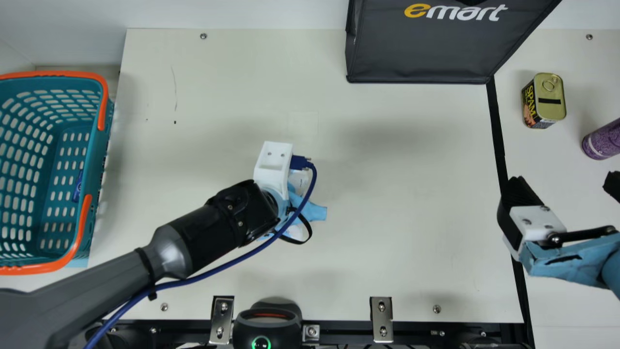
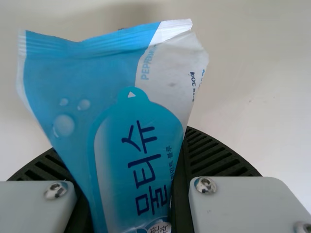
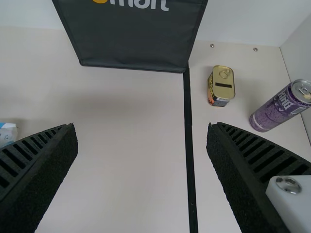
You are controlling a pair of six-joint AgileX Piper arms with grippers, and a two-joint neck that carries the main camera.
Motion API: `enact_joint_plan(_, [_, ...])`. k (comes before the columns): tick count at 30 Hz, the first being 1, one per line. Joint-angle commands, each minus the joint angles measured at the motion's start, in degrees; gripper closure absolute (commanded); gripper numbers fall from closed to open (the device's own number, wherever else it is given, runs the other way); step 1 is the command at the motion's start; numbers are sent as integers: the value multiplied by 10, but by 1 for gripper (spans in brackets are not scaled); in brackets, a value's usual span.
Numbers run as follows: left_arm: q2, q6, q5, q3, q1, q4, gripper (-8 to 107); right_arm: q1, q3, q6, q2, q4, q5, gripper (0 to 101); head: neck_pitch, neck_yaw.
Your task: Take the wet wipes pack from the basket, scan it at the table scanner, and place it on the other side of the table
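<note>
**Wet wipes pack (image 2: 116,97) grasped over desk (image 1: 411,242)**

Left gripper (image 1: 295,201): closed on the pack, positioned between the basket (image 1: 102,145) at the desk's left edge and the black line (image 1: 499,135). Right gripper (image 1: 564,186): released, fingers apart, toward the right edge.

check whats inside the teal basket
A small dark blue item lies low in the teal basket, against its right wall in the main view. That wall may cover part of it. The basket's left end is cut off, so anything there can't be told.
</note>
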Motion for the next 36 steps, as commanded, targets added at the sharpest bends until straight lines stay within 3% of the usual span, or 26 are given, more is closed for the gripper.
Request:
enact_joint_plan(1, [-3,-4,-14,5,1,6,107,0,0,0,0,0,0,6,-17,0])
enact_joint_plan(22, [-29,-46,-176,89,26,38,107,0,0,0,0,0,0,6,-17,0])
enact_joint_plan(36, [-42,-15,-216,122,45,7,107,0,0,0,0,0,0,6,-17,0])
